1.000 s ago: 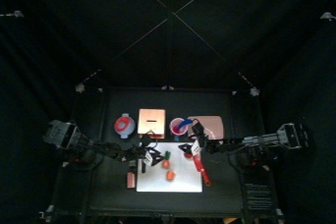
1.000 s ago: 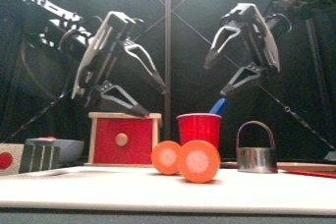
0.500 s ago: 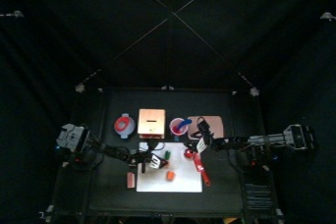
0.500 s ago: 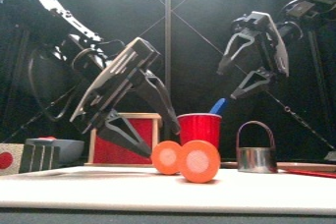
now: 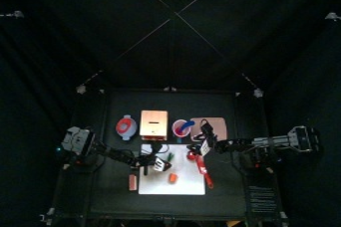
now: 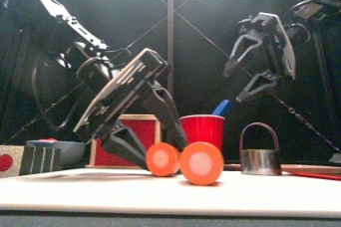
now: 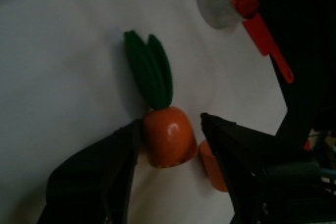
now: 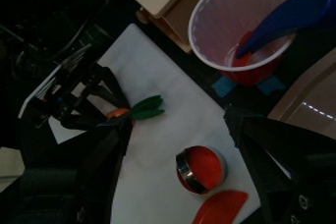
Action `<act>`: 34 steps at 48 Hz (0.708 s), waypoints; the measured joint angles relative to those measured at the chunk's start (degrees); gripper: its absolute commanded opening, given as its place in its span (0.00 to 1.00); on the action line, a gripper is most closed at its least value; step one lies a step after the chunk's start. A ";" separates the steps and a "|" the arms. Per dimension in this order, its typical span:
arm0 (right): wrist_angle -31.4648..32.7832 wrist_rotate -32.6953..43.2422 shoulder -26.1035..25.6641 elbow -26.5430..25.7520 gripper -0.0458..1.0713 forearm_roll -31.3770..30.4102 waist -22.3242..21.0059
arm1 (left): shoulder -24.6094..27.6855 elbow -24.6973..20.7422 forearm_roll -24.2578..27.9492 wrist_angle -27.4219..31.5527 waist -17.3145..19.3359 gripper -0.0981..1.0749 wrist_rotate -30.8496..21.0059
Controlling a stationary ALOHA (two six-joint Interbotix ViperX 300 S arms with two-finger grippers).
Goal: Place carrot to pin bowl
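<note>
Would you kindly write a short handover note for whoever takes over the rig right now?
Left gripper: open, low over the table, its fingers on either side of the carrot and not closed on it.
Right gripper: open and empty, raised beside the red cup.
Carrot: lying on the white board, green top pointing away from the gripper.
Bowl: probably the blue-grey and red round thing at the table's back left; too small to be sure.
Done: left gripper lined up on the carrot.
Left: close, lift, carry to the bowl, release.
</note>
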 measured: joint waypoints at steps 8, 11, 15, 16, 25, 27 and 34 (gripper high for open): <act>-0.09 0.09 -0.18 0.26 0.96 0.00 0.00 | 0.70 -0.18 0.26 0.35 0.00 0.82 -0.09; -0.09 0.09 -0.26 0.44 0.96 0.09 -0.09 | 0.88 -0.26 0.44 0.97 0.00 0.82 0.00; -0.09 0.00 -0.53 0.62 0.96 0.09 0.00 | 1.23 -0.35 0.53 2.02 0.09 0.82 0.09; -0.09 0.00 -0.62 0.70 0.96 0.09 0.00 | 1.23 -0.35 0.62 2.11 0.18 0.82 0.09; -0.09 0.09 -1.85 1.05 0.96 0.18 0.00 | 2.02 -1.23 1.76 3.60 0.18 0.78 0.09; -0.09 0.09 -2.02 1.14 0.96 0.26 0.00 | 2.02 -1.23 2.11 3.78 0.26 0.76 0.09; 0.00 0.09 -2.64 1.23 0.96 0.44 -0.09 | 2.02 -1.23 2.99 4.57 0.26 0.70 0.09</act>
